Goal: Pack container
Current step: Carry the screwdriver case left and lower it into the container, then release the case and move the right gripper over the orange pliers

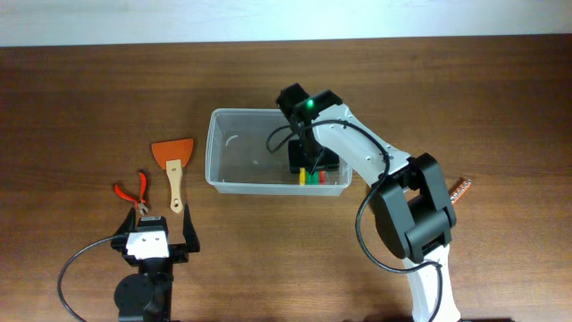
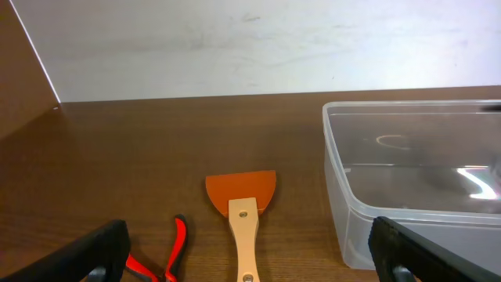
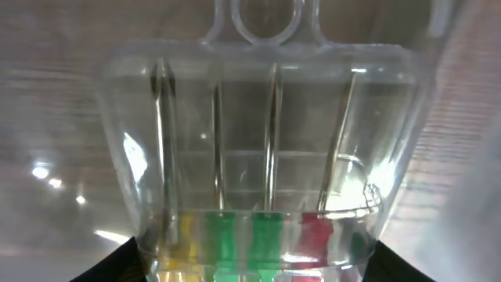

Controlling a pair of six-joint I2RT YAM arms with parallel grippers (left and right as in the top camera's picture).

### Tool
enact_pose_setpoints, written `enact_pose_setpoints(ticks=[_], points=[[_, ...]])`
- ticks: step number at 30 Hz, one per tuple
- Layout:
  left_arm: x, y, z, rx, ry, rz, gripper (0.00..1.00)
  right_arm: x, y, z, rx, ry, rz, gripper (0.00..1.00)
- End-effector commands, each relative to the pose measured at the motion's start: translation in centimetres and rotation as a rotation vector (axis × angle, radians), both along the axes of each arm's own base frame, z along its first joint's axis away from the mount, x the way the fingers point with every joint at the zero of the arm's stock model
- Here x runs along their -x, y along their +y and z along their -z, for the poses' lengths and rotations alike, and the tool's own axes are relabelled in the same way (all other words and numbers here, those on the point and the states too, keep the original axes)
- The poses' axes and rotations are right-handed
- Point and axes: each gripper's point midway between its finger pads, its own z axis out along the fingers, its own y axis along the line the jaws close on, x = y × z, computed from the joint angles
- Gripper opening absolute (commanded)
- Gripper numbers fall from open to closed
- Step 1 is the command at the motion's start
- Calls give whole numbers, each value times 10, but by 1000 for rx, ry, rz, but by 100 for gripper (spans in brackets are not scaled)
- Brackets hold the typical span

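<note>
The container (image 1: 223,152) is a large clear tub in the middle of the table; its near-left corner (image 2: 368,204) also shows in the left wrist view. Inside it, at the front right, my right gripper (image 1: 313,164) reaches down, opening around a small clear case of coloured bits (image 1: 313,176). In the right wrist view that case (image 3: 258,157) fills the frame, and the gripper (image 3: 258,270) has a dark finger at each lower side. My left gripper (image 1: 154,225) rests open near the table's front left, and nothing lies between its fingers (image 2: 250,258).
An orange scraper with a wooden handle (image 1: 173,165) (image 2: 243,204) lies left of the tub. Red-handled pliers (image 1: 134,192) (image 2: 178,243) lie further left, close to the left gripper. A small brownish item (image 1: 461,190) lies at the right, beside the right arm.
</note>
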Motion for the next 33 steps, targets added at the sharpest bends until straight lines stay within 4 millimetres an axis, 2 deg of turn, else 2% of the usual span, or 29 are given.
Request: enact_pose_setpoints(ticks=[1,6,9,16,21,24,28,30,33], points=[[0,-1,3,-14,2,12,99,1,-4,6,3,2,20,67],[0,-1,3,-14,2,12,99,-4,-1,6,-8,-19,19,73],[0,-1,3,-14,2,12,99,-6,0,5,-13,-28,6,72],[0,-1,3,-14,2,12,99,-21,8,-16,-39,-72,2,79],[0,-1,3,-14,2,12,99,-28,12,-31,-52,-95,2,80],[0,-1,3,-14,2,12,99,-35,15,-52,-63,-121,-19,80],[0,-1,3,-14,2,12,99,-43,11,-93,-71,-154,-8,80],[0,-1,3,-14,2,12,99,-45,0,-110,-58,-161,13,80],[0,-1,3,-14,2,12,99,-48,-32,-129,7,-163,45,80]])
